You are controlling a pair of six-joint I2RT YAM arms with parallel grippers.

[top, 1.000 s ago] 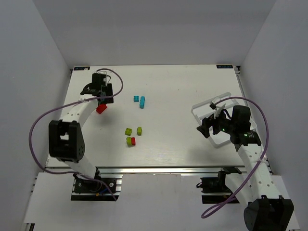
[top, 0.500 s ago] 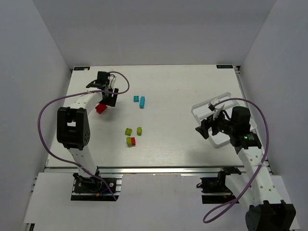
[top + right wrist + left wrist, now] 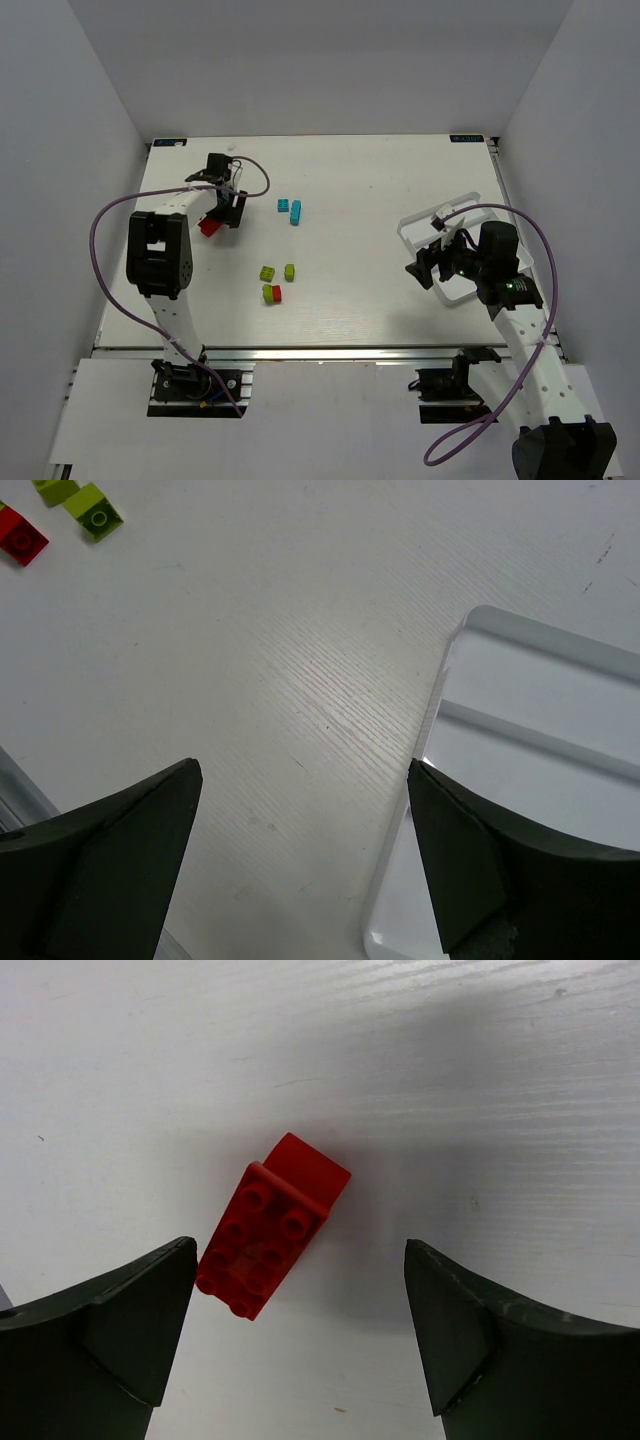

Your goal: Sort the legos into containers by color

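A red lego (image 3: 209, 226) lies on the white table at the far left. My left gripper (image 3: 223, 207) hovers over it, open and empty. In the left wrist view the red lego (image 3: 270, 1228) lies studs up between the open jaws, close to the left finger (image 3: 130, 1330), and my gripper (image 3: 300, 1295) does not touch it. Two cyan legos (image 3: 290, 208) lie at the centre back. Two lime green legos (image 3: 278, 271) and a green-and-red pair (image 3: 272, 293) lie mid-table. The white tray (image 3: 408, 228) sits at the right. My right gripper (image 3: 428, 268) is open and empty at its left edge (image 3: 305, 790).
The right wrist view shows the tray's near corner and a divider (image 3: 530, 730), with no legos in the visible part. Green legos (image 3: 95, 510) and a red one (image 3: 22, 538) show at that view's top left. The table's front rail runs at the bottom.
My left arm has swung its elbow inward and the gripper has come down over the red lego. The lego has stayed put. The right arm has barely moved.
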